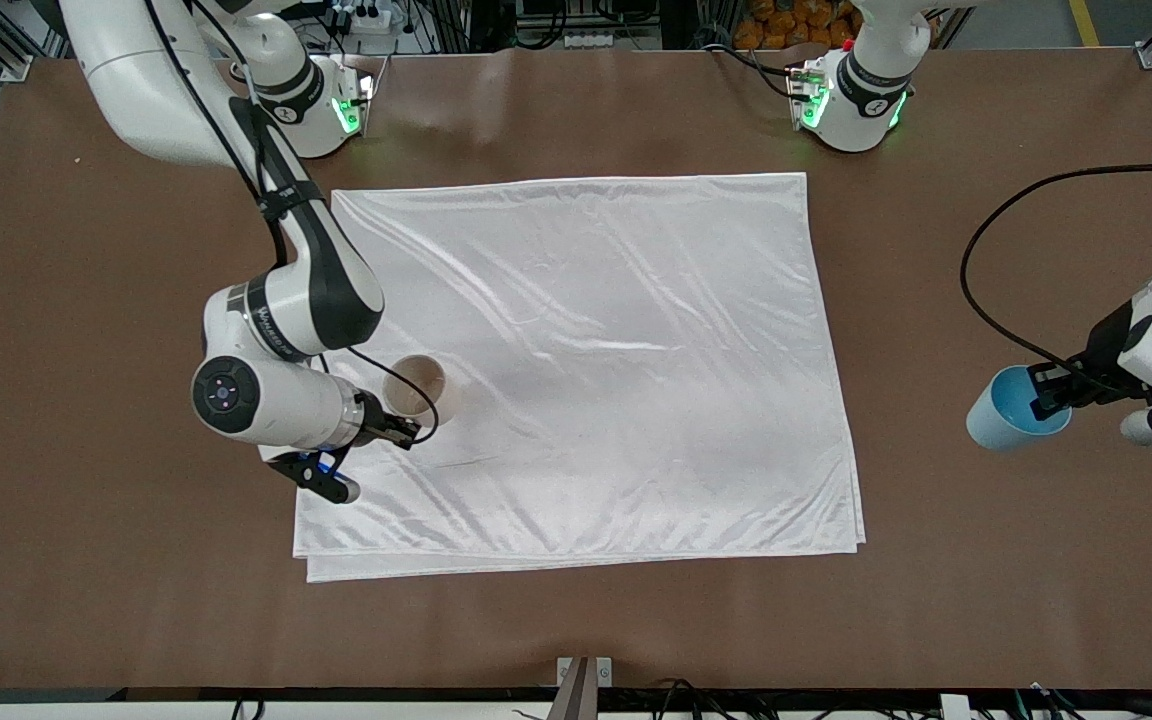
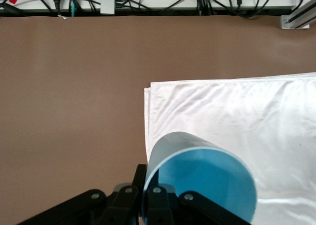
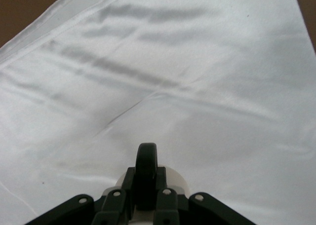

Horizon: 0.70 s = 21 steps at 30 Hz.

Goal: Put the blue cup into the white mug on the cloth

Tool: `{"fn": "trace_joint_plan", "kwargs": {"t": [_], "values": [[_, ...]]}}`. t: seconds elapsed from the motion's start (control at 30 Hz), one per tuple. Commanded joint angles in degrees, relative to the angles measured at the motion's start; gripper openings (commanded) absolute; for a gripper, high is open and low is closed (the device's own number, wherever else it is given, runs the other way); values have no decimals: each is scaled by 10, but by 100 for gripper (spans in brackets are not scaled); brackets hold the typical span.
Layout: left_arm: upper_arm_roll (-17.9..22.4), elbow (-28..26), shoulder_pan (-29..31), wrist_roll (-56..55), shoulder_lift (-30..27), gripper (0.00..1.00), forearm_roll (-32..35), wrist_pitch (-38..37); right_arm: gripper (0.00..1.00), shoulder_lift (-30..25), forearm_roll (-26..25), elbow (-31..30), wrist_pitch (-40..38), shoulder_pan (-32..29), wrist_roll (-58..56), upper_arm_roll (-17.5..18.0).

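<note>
Halfway there: white mug (image 1: 416, 388) upright on the cloth (image 1: 616, 330) toward the right arm's end, right gripper (image 3: 146, 178) jaws clamped on its handle, blue cup (image 1: 1014, 410) pinched by the rim in left gripper (image 1: 1048, 398) jaws over bare surface (image 1: 936, 620), insertion not yet done.

White mug (image 1: 417, 388) on cloth (image 1: 616, 330)

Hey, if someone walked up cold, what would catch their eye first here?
Probably the big white cloth spread across the middle of the brown table. Next, the left gripper holding the blue cup over bare table at the left arm's end, and the right gripper gripping the white mug on the cloth.
</note>
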Motion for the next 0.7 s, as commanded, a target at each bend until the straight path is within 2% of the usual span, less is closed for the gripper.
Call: {"fn": "trace_joint_plan", "kwargs": {"t": [0.0,0.23,0.67], "values": [[-23,0,-1,-38,-7,0,-1,-7,0,15,8,17,1,15,29,-5],[-48,0,-7,-98,-6,0,2,-7,0,38,4,16,35,42,62,-6],[-49,0,-60,-186,2,0,1,-7,0,69,-25,15,64,56,79,-9]]}}
